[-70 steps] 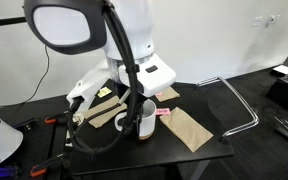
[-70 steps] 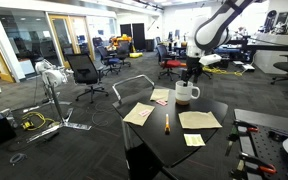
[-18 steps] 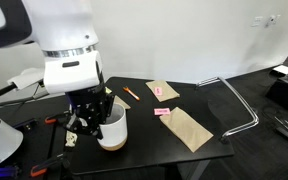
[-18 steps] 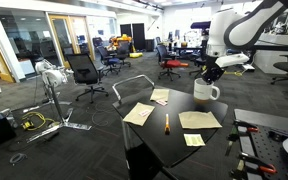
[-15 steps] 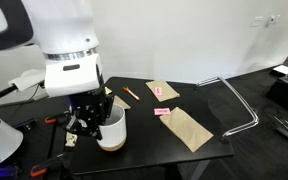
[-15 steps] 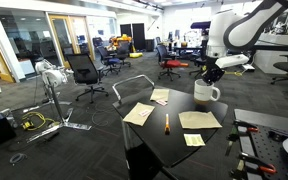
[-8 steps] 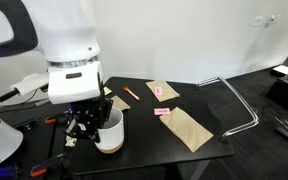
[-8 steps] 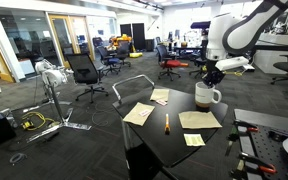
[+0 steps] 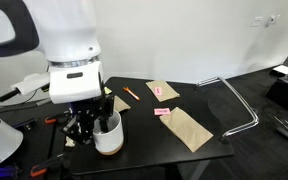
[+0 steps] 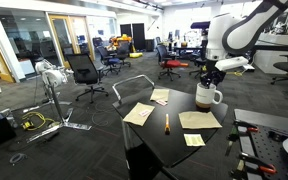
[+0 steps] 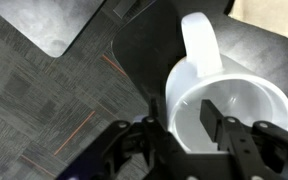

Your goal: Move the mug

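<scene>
The mug (image 9: 108, 137) is large and white with a loop handle. It stands upright near the edge of the black table (image 9: 174, 140) and shows in both exterior views (image 10: 206, 97). My gripper (image 9: 101, 122) hangs right over it (image 10: 211, 79). In the wrist view the gripper (image 11: 181, 118) straddles the mug's rim (image 11: 184, 85). One finger is inside the cup and one outside, and a gap shows between the inner finger and the wall. The handle (image 11: 201, 42) points away from the fingers. The jaws stand open.
Brown paper pieces (image 9: 189, 127) (image 9: 162, 91) lie on the table with a pink scrap (image 9: 163, 112) and an orange pen (image 9: 127, 93). A yellow note (image 10: 193, 140) lies near the front edge. A metal chair frame (image 9: 239, 105) stands beside the table.
The mug has shifted toward the table's edge with the gripper. The fingers have parted from the rim that they were shut on.
</scene>
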Action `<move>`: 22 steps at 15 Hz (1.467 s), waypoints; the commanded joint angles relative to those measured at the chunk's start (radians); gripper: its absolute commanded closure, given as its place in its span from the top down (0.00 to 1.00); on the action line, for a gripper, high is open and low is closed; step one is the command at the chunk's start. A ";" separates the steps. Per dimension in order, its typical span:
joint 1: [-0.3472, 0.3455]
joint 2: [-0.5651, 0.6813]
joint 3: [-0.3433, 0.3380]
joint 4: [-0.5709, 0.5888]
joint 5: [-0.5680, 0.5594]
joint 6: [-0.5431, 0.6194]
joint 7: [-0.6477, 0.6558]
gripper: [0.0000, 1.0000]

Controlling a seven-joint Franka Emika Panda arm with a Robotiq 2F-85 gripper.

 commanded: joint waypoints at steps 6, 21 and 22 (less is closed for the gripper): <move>0.002 -0.097 0.029 0.006 -0.002 -0.089 0.003 1.00; 0.102 -0.226 0.020 0.119 0.113 -0.118 -0.247 1.00; 0.126 -0.206 0.012 0.148 0.141 -0.119 -0.290 1.00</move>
